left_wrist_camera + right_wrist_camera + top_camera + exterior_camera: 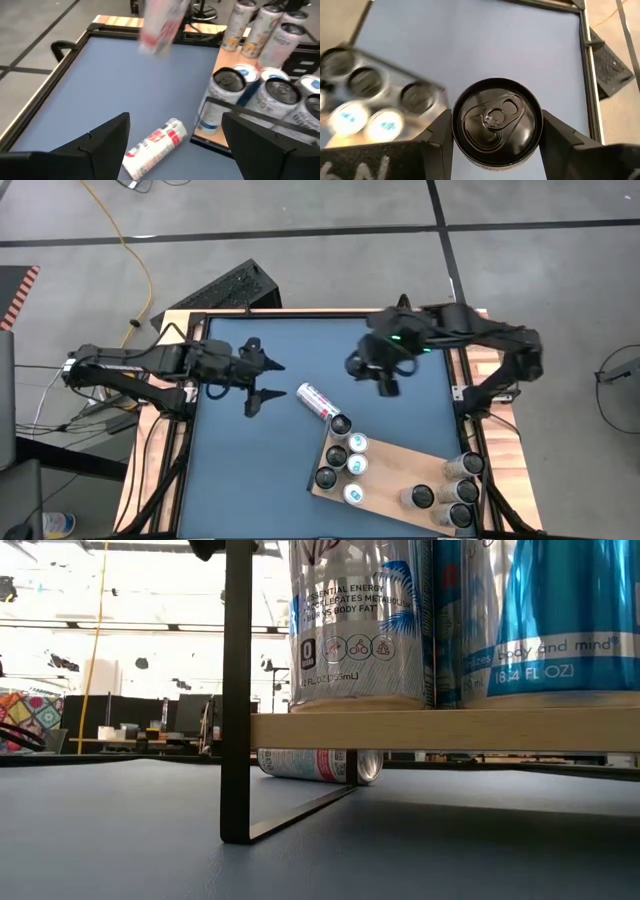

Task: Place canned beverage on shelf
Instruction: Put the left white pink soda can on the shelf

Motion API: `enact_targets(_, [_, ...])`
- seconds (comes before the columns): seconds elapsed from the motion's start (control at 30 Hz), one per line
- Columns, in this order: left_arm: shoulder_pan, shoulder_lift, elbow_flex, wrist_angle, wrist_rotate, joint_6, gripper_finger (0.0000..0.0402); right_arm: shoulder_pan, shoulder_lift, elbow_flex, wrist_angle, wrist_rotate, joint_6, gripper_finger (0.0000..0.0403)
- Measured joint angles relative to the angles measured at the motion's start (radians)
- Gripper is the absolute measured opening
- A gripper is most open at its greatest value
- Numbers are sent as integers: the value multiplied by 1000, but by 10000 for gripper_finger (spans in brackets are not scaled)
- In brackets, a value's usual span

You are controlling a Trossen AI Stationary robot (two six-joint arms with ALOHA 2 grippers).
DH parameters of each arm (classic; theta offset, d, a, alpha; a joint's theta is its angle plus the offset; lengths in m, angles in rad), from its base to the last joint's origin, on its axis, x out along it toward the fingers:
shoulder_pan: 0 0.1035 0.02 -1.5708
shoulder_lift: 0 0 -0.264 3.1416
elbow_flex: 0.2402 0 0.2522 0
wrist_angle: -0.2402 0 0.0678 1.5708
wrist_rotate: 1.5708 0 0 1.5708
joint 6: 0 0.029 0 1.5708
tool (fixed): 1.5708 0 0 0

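Here, a red-and-white can [316, 401] is lying on its side on the blue-grey desk [260, 470], just beside the upper corner of the light-brown wooden shelf [395, 475]. The left hand [262, 383] is being held over the desk a little to the left of that can, with its two dark fingers [95, 145] spread wide and nothing between them; in the left wrist view the fallen can [156, 146] is showing between and beyond the fingertips. The right hand [385, 370] is hanging above the desk, up and to the right of the lying can, and is gripping an upright canned beverage [496, 122] by its sides, its dark top with pull tab facing the right wrist camera. On the shelf's left part a cluster of upright cans [345, 460] is standing, and a second group [455, 485] is standing at its right end. In the low view, the shelf board [440, 730] is being carried on a dark metal leg [237, 690], large cans [360, 620] are standing on top of it, and the lying can [318, 764] is seen on the desk beyond it.
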Motion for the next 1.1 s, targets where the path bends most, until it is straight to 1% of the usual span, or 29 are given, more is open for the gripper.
enact_targets(0.17, [-1, 2, -2, -10, -4, 0, 298, 136, -114, 1, -178, 47, 161, 197])
enact_targets(0.33, [1, 3, -2, -4, -7, 0, 298, 326, -189, 2, -339, 81, 153, 197])
enact_targets(0.43, [9, 3, -2, -1, -7, 0, 297, 437, -204, 2, -347, 128, 215, 197])
enact_targets(0.57, [19, 3, -2, -1, -9, -4, 297, 545, -199, 2, -348, 155, 233, 198])
enact_targets(0.73, [24, 3, -2, -1, -17, -28, 297, 636, -166, 2, -349, 157, 272, 204])
enact_targets(1.0, [24, 3, -2, 22, -104, -70, 297, 727, -175, -1, -351, 154, 276, 207])
enact_targets(1.1, [24, 3, -2, 44, -135, -99, 297, 739, -198, -47, -325, 153, 268, 211])
